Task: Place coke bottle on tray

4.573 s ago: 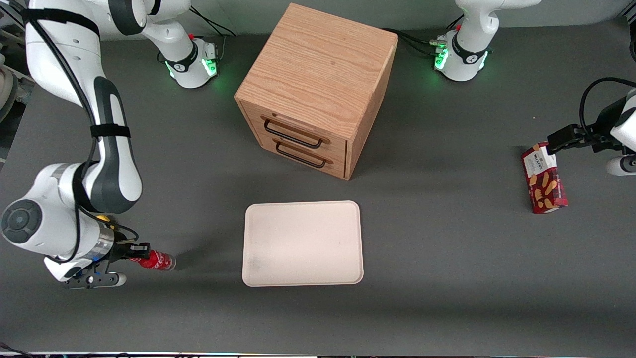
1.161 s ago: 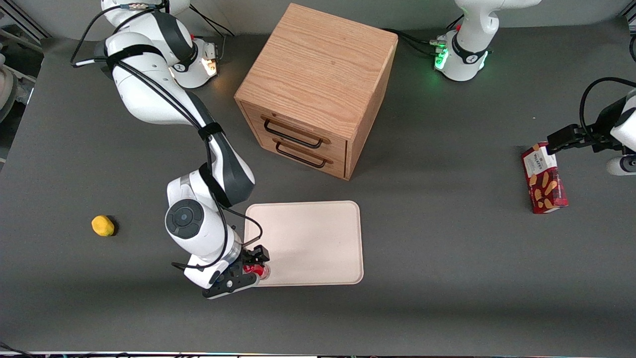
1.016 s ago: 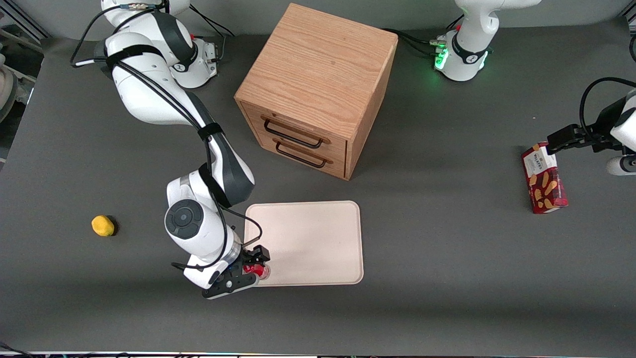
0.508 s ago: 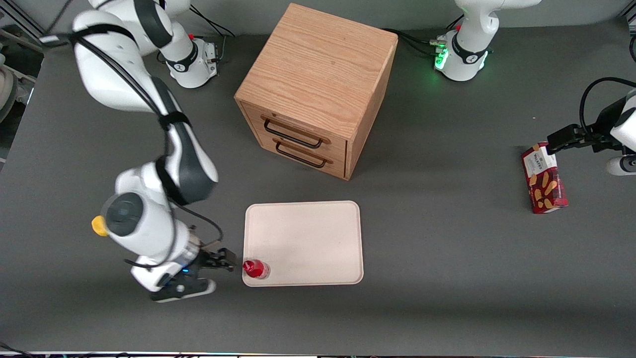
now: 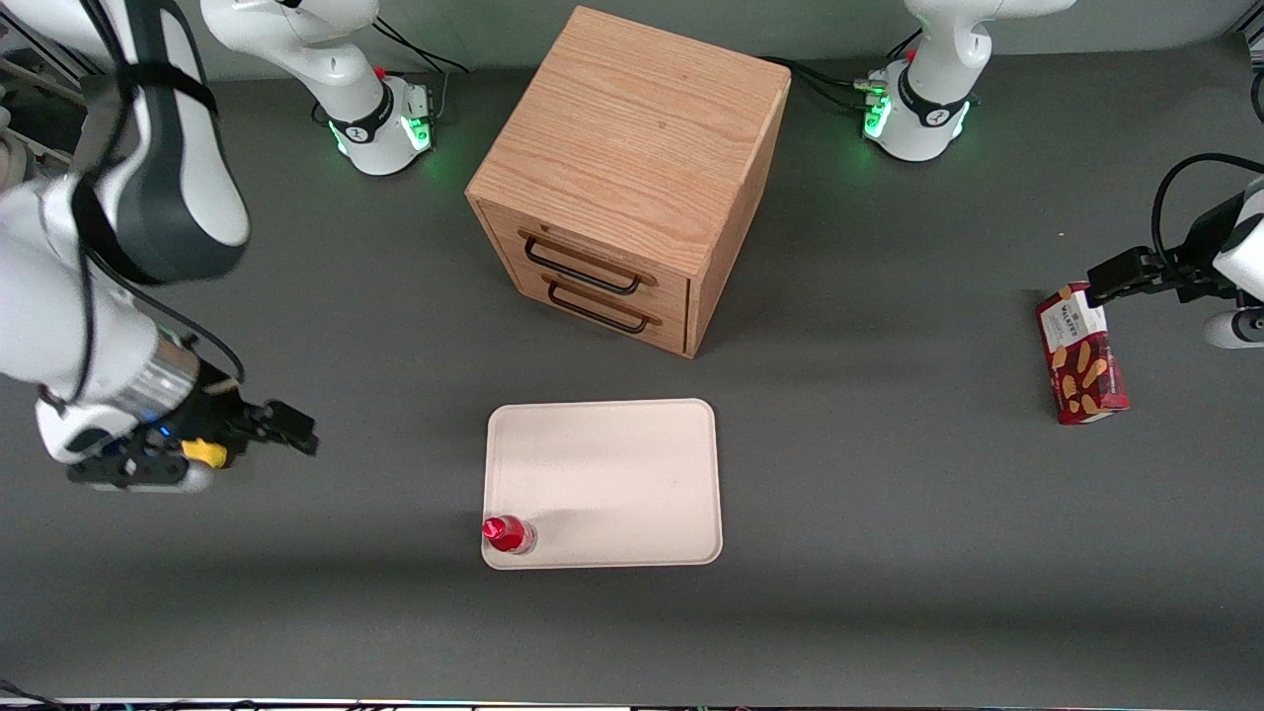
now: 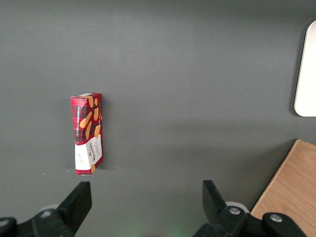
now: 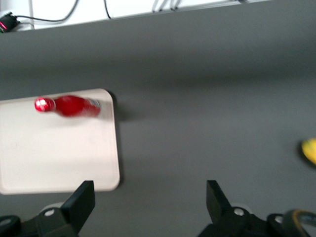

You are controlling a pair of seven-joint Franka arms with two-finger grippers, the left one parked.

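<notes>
On the tray (image 5: 632, 464) corner nearest my arm the coke bottle (image 5: 508, 534) stands upright, placement apparently done; my claw (image 5: 281, 434), wide and empty, hangs well apart.

This is a robotics lab: two white arms bolted by their bases (image 5: 380, 123) to a grey table (image 5: 889, 513), cables trailing, status lights glowing green. The props look staged (a wooden cabinet (image 5: 632, 148), a tray (image 5: 602, 474), a biscuit box (image 5: 1081, 355)). The gripper (image 5: 286, 432) hangs open over the table's working-arm end.
</notes>
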